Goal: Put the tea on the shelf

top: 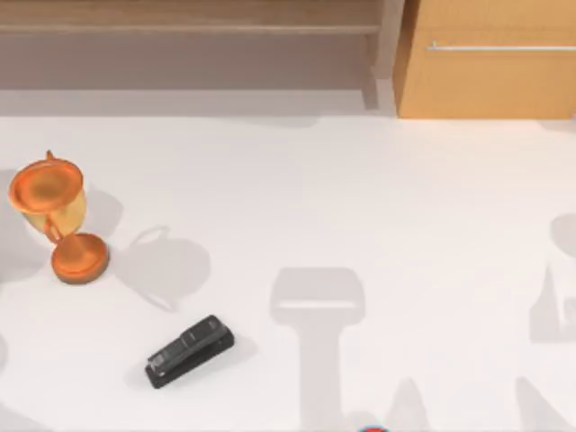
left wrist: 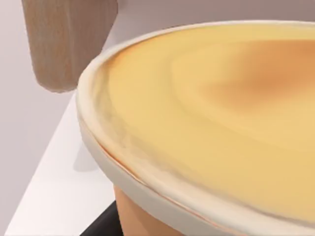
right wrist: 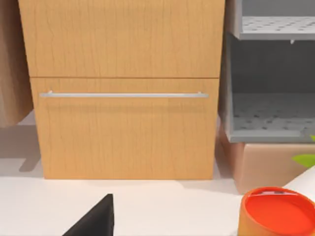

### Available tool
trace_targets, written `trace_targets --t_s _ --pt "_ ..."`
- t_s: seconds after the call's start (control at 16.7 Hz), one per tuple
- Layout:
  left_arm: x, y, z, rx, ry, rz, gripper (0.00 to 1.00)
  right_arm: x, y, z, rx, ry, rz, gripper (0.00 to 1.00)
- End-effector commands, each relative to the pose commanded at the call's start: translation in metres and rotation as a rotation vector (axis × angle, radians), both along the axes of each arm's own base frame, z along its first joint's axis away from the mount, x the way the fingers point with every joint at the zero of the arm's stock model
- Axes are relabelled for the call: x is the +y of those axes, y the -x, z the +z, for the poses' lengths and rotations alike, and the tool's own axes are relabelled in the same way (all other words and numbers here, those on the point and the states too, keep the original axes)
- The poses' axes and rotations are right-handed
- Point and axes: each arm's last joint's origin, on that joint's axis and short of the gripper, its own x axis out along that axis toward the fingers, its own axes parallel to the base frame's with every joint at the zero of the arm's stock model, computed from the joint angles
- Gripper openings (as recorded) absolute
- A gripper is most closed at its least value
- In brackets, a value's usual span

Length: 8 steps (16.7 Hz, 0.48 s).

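A round can with an orange-red lid [right wrist: 278, 212], which I take for the tea, stands on the white table in the right wrist view. A red sliver of another thing [top: 373, 429] shows at the top view's front edge. The shelf [top: 180, 27] of pale brown wood runs along the back left, with its upright post [top: 387, 45] beside the cabinet. A black part of my right gripper [right wrist: 93, 221] sits low in the right wrist view, to one side of the can and apart from it. My left wrist camera hangs close over a round yellow top with a cream rim.
A gold trophy cup [top: 54, 211] stands at the left and a black stapler [top: 189, 351] lies in front of it. An orange-toned cabinet [top: 486, 63] with a silver bar handle is at the back right. A grey metal rack [right wrist: 270, 73] on a tan box [right wrist: 266, 164] stands beside it.
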Motion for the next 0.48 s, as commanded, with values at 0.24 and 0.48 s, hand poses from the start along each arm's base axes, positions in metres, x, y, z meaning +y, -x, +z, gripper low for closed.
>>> trace_targets --t_s 0.24,0.48 --pt "0.0000 0.0000 0.0000 0.000 0.000 0.000 0.40 0.0000 0.0000 0.0000 0.000 0.000 0.000 1.00" --pt "0.0000 0.0000 0.0000 0.000 0.000 0.000 0.10 0.0000 0.0000 0.0000 0.000 0.000 0.000 1.00"
